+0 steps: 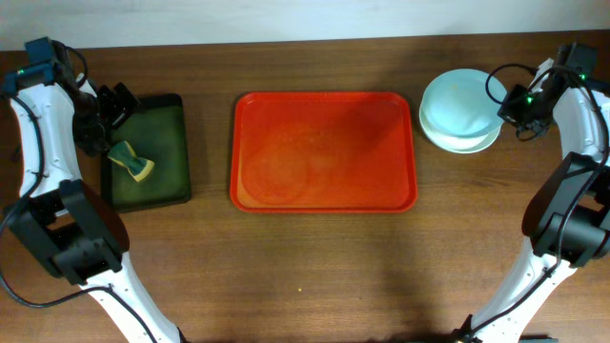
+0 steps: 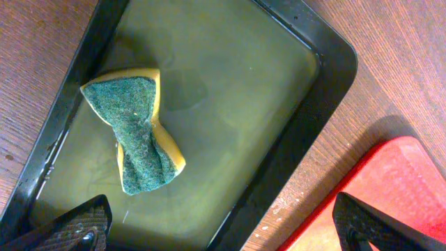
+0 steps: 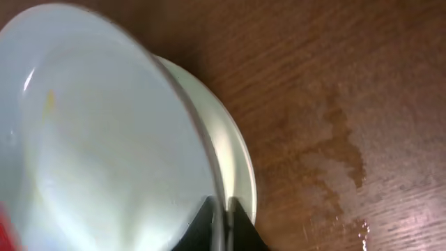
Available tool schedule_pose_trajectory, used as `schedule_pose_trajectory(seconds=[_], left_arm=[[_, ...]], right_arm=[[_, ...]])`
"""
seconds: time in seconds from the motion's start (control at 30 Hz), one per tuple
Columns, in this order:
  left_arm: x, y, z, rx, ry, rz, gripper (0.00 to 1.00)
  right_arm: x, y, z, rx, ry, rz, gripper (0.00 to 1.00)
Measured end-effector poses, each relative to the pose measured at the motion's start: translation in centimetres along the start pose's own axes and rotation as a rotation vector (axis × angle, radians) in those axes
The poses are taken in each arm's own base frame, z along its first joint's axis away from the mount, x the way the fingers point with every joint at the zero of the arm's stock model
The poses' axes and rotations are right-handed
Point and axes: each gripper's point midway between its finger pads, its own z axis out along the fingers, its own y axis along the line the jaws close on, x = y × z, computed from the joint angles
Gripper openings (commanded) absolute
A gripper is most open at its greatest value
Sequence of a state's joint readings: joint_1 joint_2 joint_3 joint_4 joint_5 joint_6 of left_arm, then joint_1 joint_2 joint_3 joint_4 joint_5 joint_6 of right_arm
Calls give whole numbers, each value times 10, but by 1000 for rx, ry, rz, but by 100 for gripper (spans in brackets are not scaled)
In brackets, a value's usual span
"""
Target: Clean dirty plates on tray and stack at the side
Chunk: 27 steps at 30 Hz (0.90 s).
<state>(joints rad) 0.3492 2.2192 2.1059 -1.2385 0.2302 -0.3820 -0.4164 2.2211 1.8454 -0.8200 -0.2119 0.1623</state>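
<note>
Plates (image 1: 460,111) stacked far right, off the tray (image 1: 324,152); you see the lower ones only as rims. Right gripper (image 3: 221,219) pinches the top rim, mostly out of frame. Left gripper (image 2: 226,226) wide, empty, above sponge (image 2: 136,132).

Reads as a robotics lab bench staged as a dishwashing station rather than a home kitchen. Bare wood-grain table (image 1: 305,286) against a plain pale wall (image 1: 286,17), viewed from straight above. Flanking the red-orange tray (image 1: 324,152): left arm (image 1: 38,133) and right arm (image 1: 586,124), white links, black joints, loose cables, small green lights. Left of the tray, a wet dark green tray (image 1: 172,181) holding a sponge (image 1: 132,162); right of it, stacked plates (image 1: 459,110).
</note>
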Motion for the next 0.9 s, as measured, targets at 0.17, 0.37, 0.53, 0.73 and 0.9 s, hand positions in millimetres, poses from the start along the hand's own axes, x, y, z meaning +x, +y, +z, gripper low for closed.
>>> schedule_pose_trajectory(seconds=[0.17,0.37,0.53,0.73,0.9], left_arm=[[0,0,0,0,0,0,99],[0,0,0,0,0,0,99],[0,0,0,0,0,0,99],[0,0,0,0,0,0,99],[0,-1,0,3,1,0,99]], right_arm=[[10,-1,0,10,39,22,40],[28,1,-23,24,101,32,98],[32,25,-131,11,9,-24,98],[78,59,-172,-15,35,-140,98],[128,90,-191,-83,-92,-274,98]])
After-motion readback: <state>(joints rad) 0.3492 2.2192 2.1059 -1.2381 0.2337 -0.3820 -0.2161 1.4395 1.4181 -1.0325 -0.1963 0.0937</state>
